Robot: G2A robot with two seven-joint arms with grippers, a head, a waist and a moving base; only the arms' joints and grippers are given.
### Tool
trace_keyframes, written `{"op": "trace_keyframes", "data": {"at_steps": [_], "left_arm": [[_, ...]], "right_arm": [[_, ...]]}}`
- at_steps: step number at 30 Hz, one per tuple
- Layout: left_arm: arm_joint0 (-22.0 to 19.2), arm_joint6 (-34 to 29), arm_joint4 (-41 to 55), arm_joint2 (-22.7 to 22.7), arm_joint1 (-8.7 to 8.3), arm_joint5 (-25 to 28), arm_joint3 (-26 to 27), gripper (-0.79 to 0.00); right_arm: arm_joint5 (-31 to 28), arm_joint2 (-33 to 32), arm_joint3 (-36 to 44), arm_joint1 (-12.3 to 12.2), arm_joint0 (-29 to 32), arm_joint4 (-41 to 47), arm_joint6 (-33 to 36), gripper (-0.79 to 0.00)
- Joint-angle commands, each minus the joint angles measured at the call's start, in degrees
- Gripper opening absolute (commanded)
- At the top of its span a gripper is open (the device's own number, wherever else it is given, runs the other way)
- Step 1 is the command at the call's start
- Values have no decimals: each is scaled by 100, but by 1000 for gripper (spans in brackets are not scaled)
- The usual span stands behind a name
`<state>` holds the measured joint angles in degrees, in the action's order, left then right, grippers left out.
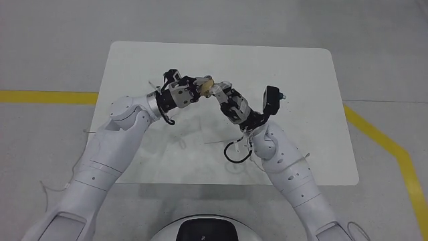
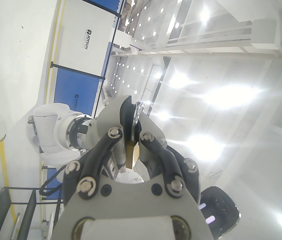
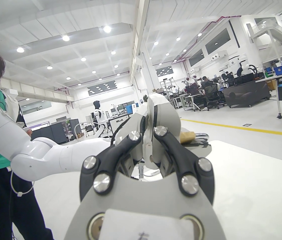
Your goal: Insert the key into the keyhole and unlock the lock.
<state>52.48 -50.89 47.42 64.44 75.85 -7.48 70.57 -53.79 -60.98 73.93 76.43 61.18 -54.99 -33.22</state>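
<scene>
Left gripper [image 2: 134, 112] pinches lock [image 2: 133, 153] beside right gripper [image 3: 152, 116], above white table [image 1: 301, 120].

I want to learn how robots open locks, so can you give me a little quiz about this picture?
1. True or false: the left gripper and the right gripper are far apart.
2. Which gripper holds the brass padlock? A left, B right, C neither.
3. Fill in: the padlock is held up above the white ____.
Key: 1 false; 2 A; 3 table.
</scene>
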Motion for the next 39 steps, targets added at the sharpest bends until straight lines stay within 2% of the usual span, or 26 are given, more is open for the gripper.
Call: {"op": "trace_keyframes", "data": {"at_steps": [1, 9, 11, 12, 13, 20, 23, 27, 30, 31, 32, 33, 36, 39], "left_arm": [[-4, 44, 26, 10, 4, 14, -24, -785], [-8, 398, 103, 88, 12, -63, -68, -785], [-35, 484, 46, 129, 1, -138, -90, -785], [-35, 484, 46, 129, 1, -138, -90, -785], [-35, 484, 46, 129, 1, -138, -90, -785], [8, 580, 66, 149, 1, -115, -46, -785], [51, 835, -62, 194, -11, -109, 157, -785], [64, 1115, -299, 134, -12, -224, 323, -785], [56, 1204, -391, 78, -4, -271, 376, -785], [48, 1214, -416, 66, -3, -299, 379, -785], [45, 1228, -414, 66, -2, -315, 381, -785], [45, 1246, -406, 68, -1, -333, 380, -785], [43, 1316, -362, 105, -1, -390, 364, -785], [62, 1392, -372, 141, -7, -453, 357, -785]], "right_arm": [[-11, -49, 41, -1, 16, -4, -54, -785], [-65, -358, 444, -64, 280, -287, -200, -785], [101, -503, 676, -108, 288, -791, -27, -785], [193, -542, 725, -121, 293, -962, 36, -219], [193, -542, 725, -121, 293, -962, 36, 0], [193, -542, 725, -121, 293, -962, 36, 0], [872, -613, 1064, -151, 378, -1624, 460, 0], [1510, -609, 1542, -199, 578, -2655, 643, 0], [2020, -563, 1679, -221, 614, -3390, 706, -145], [2166, -547, 1693, -224, 624, -3561, 669, -225], [2353, -542, 1726, -229, 623, -3754, 601, -345], [2476, -522, 1731, -231, 641, -3877, 511, -397], [2905, -543, 1792, -253, 679, -4351, 415, -477], [3326, -590, 1899, -291, 753, -5017, 706, -529]]}}
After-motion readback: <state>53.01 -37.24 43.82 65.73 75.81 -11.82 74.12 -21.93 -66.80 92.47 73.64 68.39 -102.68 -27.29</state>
